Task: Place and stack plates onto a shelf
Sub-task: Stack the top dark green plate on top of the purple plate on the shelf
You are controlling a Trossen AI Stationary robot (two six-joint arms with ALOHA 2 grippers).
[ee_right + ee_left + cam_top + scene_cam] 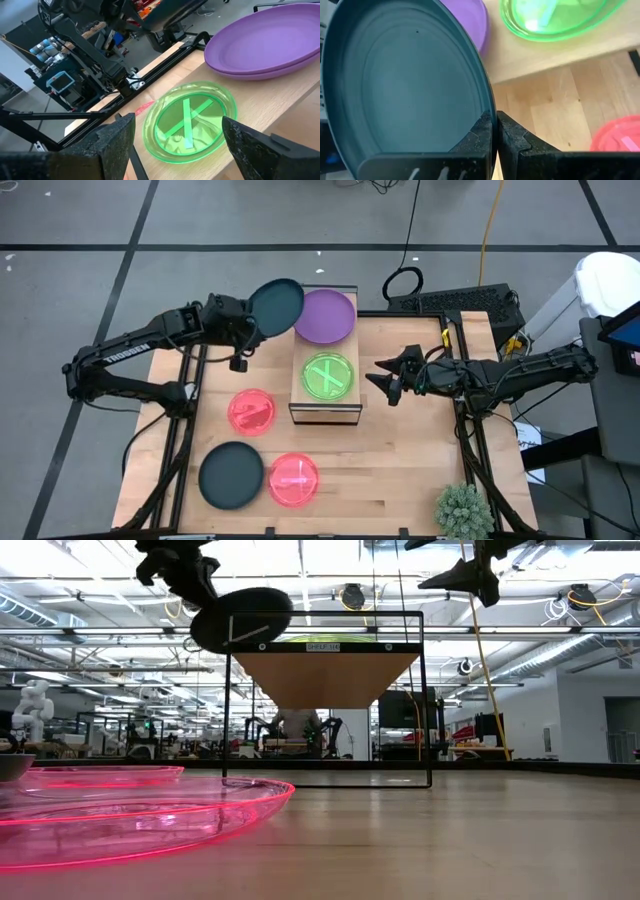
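I have the left gripper (248,326) in the upper left of the high view, fingers pinched shut on the rim of a round dark teal plastic plate (276,305); that plate hangs above the table, just left of the small wood-topped, black-framed shelf (325,408) at centre; the wrist view shows the rim clamped between both fingers (479,135), the dish spreading away from them; I judge I should carry it level over the shelf and lower it gently beside the translucent green plate (328,375), onto the round purple plastic plate (325,315); right of centre, the right gripper (384,377) waits with fingers spread wide, holding nothing
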